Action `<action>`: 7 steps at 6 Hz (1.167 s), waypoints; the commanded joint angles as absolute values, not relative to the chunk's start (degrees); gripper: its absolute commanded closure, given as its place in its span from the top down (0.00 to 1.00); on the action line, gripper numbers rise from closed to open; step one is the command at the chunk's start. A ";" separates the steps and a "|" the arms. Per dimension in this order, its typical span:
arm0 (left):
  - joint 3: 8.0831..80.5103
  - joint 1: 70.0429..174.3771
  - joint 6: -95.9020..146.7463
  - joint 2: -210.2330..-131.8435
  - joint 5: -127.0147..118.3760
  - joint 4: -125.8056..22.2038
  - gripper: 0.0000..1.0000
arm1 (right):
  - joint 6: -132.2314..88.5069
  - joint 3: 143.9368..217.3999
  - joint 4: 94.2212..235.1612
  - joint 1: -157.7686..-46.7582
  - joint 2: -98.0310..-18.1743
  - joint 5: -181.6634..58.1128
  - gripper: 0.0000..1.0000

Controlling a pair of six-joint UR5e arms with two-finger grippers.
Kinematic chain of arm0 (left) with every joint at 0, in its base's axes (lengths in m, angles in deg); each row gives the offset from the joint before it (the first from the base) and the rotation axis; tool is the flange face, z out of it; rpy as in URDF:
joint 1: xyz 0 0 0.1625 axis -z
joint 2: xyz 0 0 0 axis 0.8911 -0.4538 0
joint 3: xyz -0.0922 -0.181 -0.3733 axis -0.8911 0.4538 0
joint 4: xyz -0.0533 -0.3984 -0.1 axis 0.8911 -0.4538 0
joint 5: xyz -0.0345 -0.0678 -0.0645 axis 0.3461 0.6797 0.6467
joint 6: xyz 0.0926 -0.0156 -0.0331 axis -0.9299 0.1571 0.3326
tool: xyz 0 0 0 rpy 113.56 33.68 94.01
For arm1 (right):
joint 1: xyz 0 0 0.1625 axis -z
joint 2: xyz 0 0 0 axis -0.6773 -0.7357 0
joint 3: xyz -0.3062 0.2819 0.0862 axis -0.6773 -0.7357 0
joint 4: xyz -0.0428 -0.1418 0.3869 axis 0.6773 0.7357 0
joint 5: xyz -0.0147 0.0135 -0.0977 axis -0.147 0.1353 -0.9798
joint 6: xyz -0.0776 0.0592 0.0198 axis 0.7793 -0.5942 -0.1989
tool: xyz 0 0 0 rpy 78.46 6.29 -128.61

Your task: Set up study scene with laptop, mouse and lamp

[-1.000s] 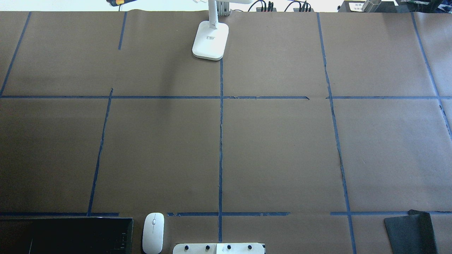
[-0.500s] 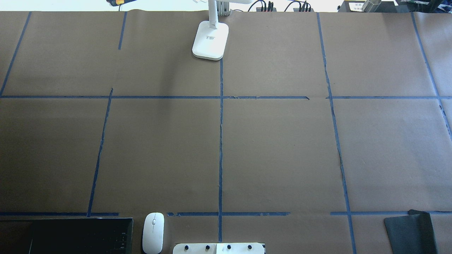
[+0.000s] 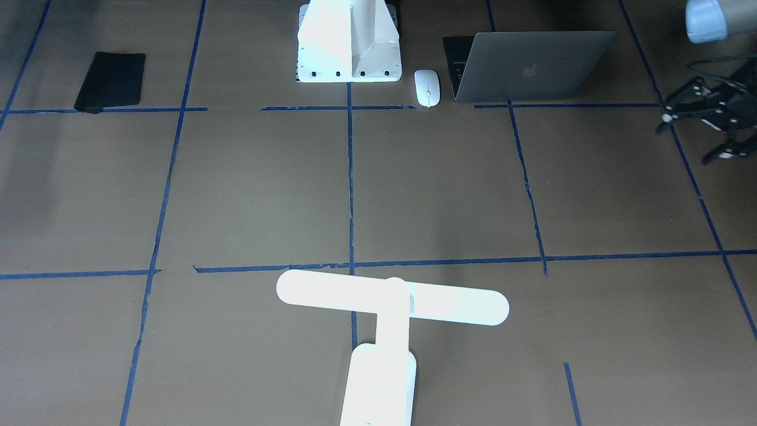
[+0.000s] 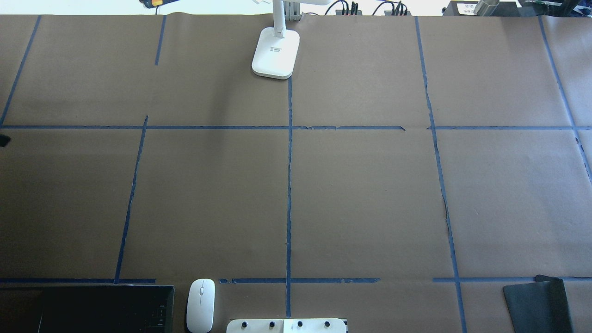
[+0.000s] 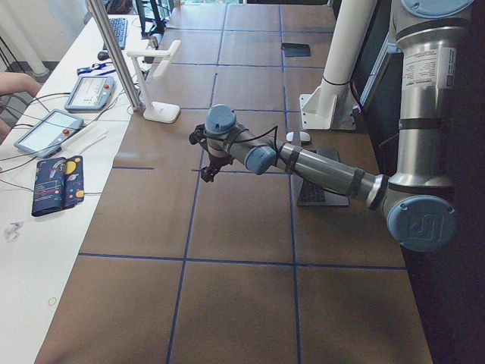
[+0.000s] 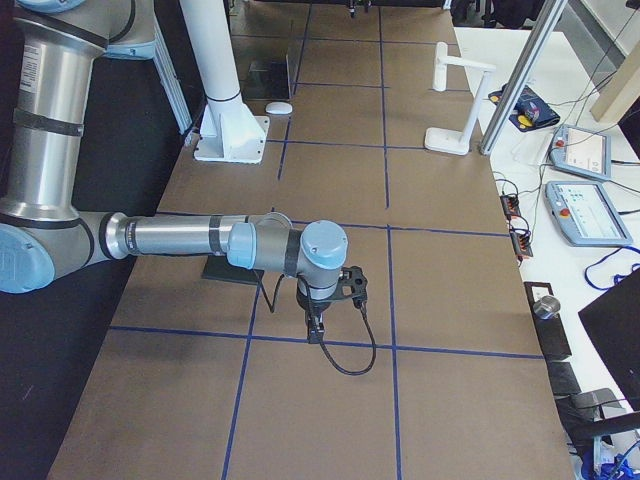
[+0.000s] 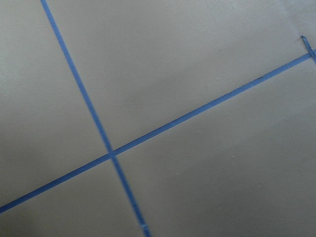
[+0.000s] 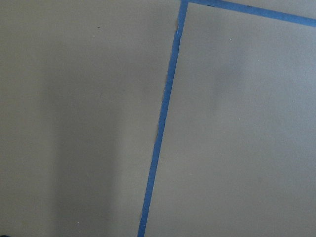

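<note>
At the robot's edge of the worktop point(image 3: 449, 189) I see the laptop point(image 3: 532, 68) standing open, the mouse point(image 3: 427, 87) just beside it, between it and the white pedestal point(image 3: 349, 44). The lamp point(image 3: 391, 299) stands upright at the opposite edge, on the centre tape line point(image 3: 350, 177). My left gripper point(image 3: 689, 137) hovers out past the laptop, jaws spread and holding nothing. The right gripper point(image 6: 318, 322) hangs well above bare paper near a flat black pad point(image 3: 110, 80); its jaws stand open.
</note>
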State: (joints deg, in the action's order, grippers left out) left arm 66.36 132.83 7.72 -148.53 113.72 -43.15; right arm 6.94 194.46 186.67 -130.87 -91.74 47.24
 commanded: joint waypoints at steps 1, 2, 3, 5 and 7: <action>75.27 125.38 7.44 -146.71 116.85 -44.59 1.00 | 6.94 194.29 186.73 -130.87 -91.74 47.21 1.00; 82.54 119.41 7.53 -144.61 116.88 -44.25 1.00 | 7.03 194.28 186.65 -130.87 -91.74 47.21 1.00; 88.18 113.61 7.53 -142.67 116.53 -44.16 1.00 | 7.03 194.20 186.73 -130.87 -91.74 47.21 1.00; 90.86 103.59 7.44 -141.35 113.05 -44.33 0.99 | 6.94 194.20 186.65 -130.87 -91.74 47.21 1.00; 93.25 94.77 7.44 -136.78 101.28 -44.33 0.99 | 6.94 194.11 186.65 -130.87 -91.65 47.13 1.00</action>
State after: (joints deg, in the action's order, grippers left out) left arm 92.45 98.23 7.45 -138.52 105.82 -44.32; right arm 6.94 194.16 186.65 -130.87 -91.68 47.15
